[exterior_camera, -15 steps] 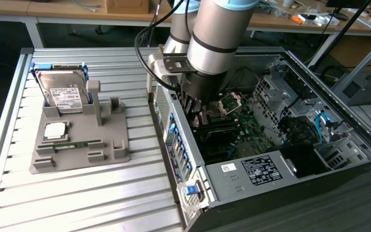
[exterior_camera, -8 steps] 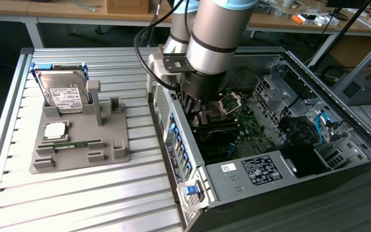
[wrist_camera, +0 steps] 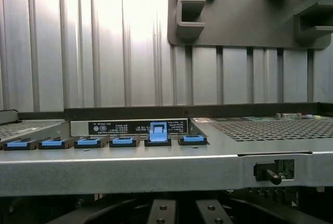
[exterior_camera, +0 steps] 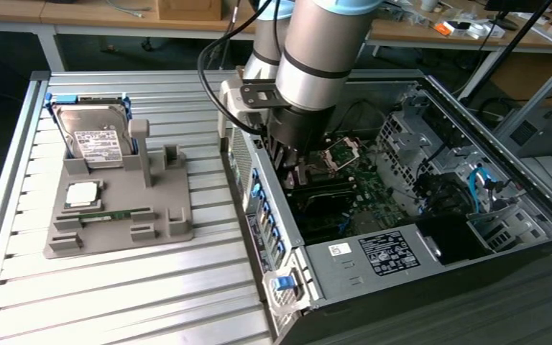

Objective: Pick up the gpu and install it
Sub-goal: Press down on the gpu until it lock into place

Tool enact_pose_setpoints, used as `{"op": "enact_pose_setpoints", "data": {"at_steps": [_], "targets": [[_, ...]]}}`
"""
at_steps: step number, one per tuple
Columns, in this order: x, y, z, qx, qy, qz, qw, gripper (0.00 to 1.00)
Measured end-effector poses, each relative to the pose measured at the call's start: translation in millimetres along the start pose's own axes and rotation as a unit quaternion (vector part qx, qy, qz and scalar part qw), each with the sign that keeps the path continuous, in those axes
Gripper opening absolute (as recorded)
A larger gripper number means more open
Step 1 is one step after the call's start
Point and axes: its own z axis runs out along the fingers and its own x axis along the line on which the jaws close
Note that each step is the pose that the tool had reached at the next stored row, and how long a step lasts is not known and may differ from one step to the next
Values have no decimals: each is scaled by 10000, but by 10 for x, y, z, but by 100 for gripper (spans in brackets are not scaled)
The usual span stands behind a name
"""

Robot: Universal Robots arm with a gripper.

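Fingers (wrist_camera: 161, 212) are closed right down, and you can make out only their dark bases with screw heads at the edge of the wrist view. Their tips are cut off there. In the exterior view they are partly visible below the dark gripper body, but you cannot tell whether they are clamped on anything.

Directly beneath the fingers, down inside the open computer case (exterior_camera: 506, 215), you can see a dark, flat, rectangular slab lying along the green motherboard (exterior_camera: 376, 190). That appears to be the gpu (exterior_camera: 329, 198). Only its black side shows, half in shadow and partly covered by the arm. Its fan and its green board are too dim to pick out, and you cannot judge whether it sits in a slot or just above one.

Just beyond the fingers runs the case's metal rear edge with a row of blue clips (wrist_camera: 88, 142), one of which (wrist_camera: 158, 131) stands raised. Further out past that edge, on the ribbed desk (exterior_camera: 161, 287), sits the grey parts tray (exterior_camera: 175, 226). It holds a hard drive (exterior_camera: 98, 140) standing upright, a square processor (exterior_camera: 83, 192) and a narrow memory stick (exterior_camera: 113, 213).
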Motion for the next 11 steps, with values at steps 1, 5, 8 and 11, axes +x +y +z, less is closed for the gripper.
{"op": "enact_pose_setpoints", "data": {"at_steps": [1,5,8,11], "targets": [[0,1,0,0,0,0,10000,11],[1,3,2,0,1,0,10000,11],[-1,-9,11,-2,0,2,10000,11],[-1,-33,21,-4,0,0,10000,11]]}}
